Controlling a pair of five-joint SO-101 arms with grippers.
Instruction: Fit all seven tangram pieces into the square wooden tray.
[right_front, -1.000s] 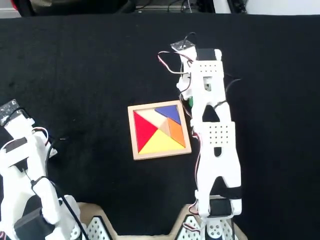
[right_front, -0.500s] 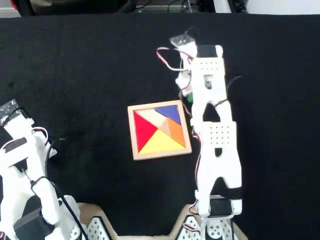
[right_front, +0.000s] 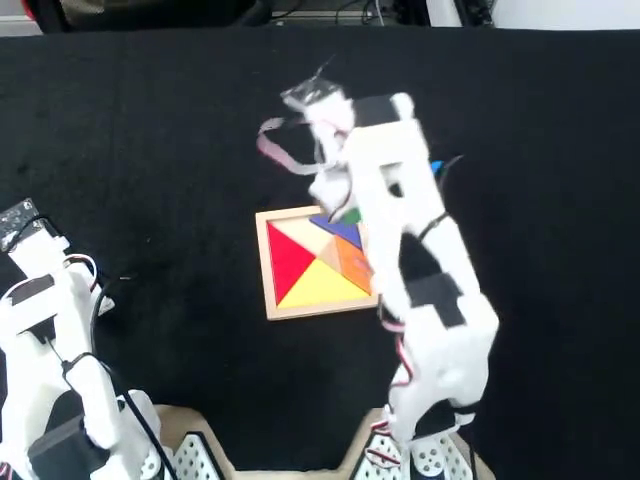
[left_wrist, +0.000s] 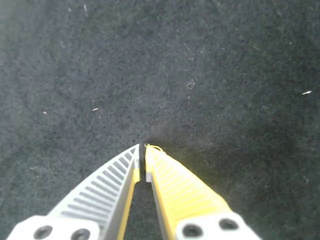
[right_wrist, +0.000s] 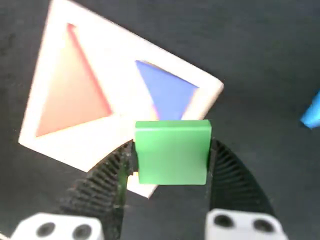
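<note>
A black cloth covers the whole tabletop (right_front: 150, 130), and the square wooden tray (right_front: 320, 307) lies near its middle, turned a little askew. Several pieces already sit in it: a red triangle (right_front: 288, 258), a yellow triangle (right_front: 320, 285), an orange piece (right_front: 352, 262), a blue triangle (right_front: 340, 228) and a pale piece (right_front: 315, 240) between them.

The right arm (right_front: 400, 220) stretches out over the tray's right side. The right arm's jaws are clamped on a green square (right_wrist: 172, 160), one on each of two opposite edges. The square hangs flat above the tray's far right corner, close to the blue triangle. A small light-blue piece (right_wrist: 312, 112) lies loose on the cloth, off beyond that corner.

The left arm (right_front: 40, 300) sits well apart at the near left edge. The left arm's jaws are together, with nothing between them, over bare cloth.

To my eye the step in hand is carrying the green square in for placing. That would leave the light-blue piece as the last to fetch.

The next move calls for reaching the open slot, which I can make out as the bare wood between the red and blue triangles. The square's edges then need turning to match the slot before it goes down. The jaws should part only once it rests inside the rim, because a corner caught on a neighbour would leave it propped up.
</note>
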